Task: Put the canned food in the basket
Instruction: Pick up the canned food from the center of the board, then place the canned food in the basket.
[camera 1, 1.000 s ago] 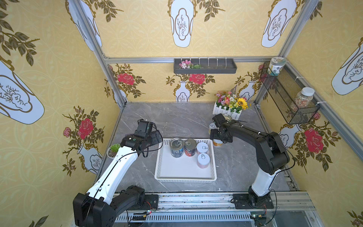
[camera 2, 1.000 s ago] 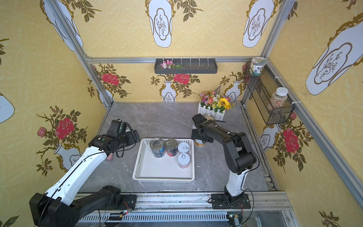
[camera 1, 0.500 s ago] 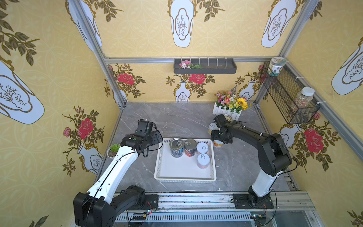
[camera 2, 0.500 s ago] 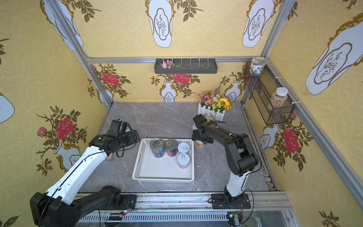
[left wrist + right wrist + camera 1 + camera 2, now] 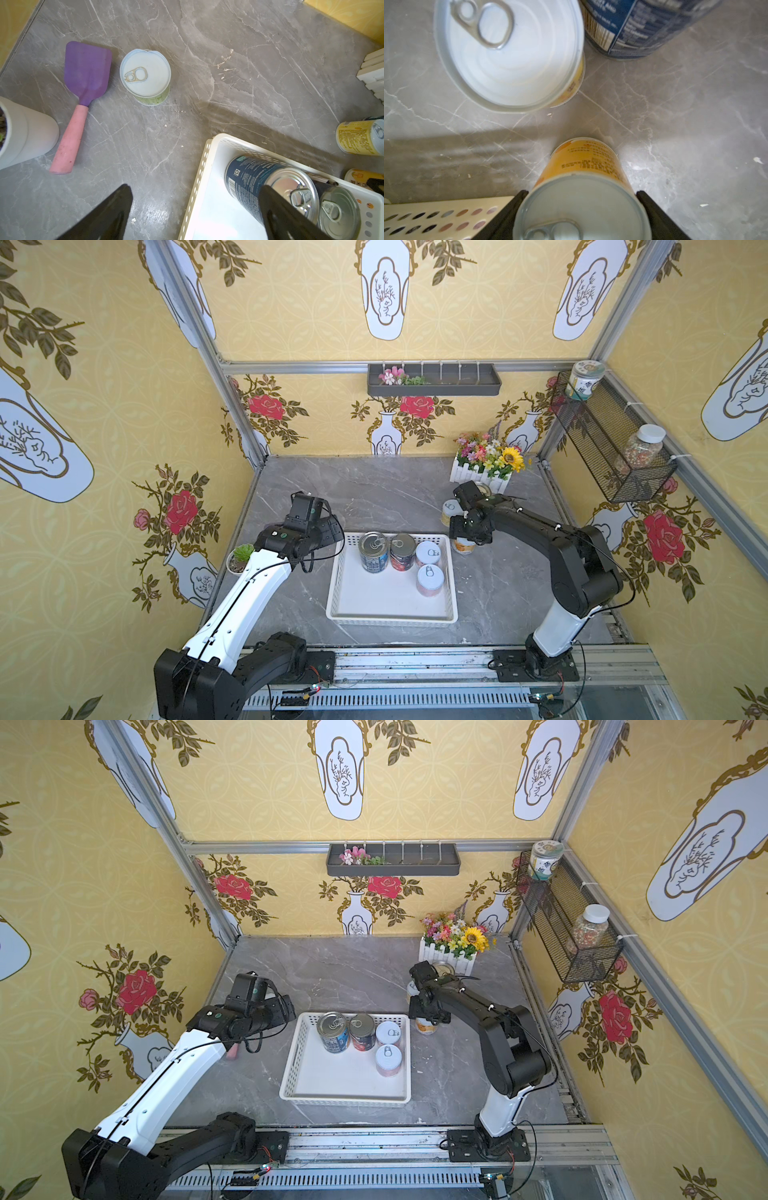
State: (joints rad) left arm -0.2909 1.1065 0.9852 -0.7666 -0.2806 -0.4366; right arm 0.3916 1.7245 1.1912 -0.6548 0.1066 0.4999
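Note:
The white basket [image 5: 390,616] holds a blue can [image 5: 372,551], a red can [image 5: 402,551] and two white-lidded cans [image 5: 428,552] [image 5: 430,578]. Just outside its far right corner stands an orange can [image 5: 463,546]. My right gripper [image 5: 467,531] reaches down over it, and in the right wrist view both fingers press the sides of this can [image 5: 583,187]. A yellow can [image 5: 449,510] and a blue can [image 5: 643,27] stand behind it. My left gripper [image 5: 194,187] hangs open over the basket's far left corner. Beyond it a green can [image 5: 145,75] stands on the table.
A purple spatula with a pink handle [image 5: 86,70] lies beside the green can, near a white plant pot [image 5: 240,558]. A fenced flower box [image 5: 484,472] stands at the back right. A black wire basket with jars [image 5: 602,448] and a grey tray [image 5: 432,381] hang on the walls.
The right gripper's jaws have narrowed onto the orange can. The left arm and the cans in the basket have not moved.

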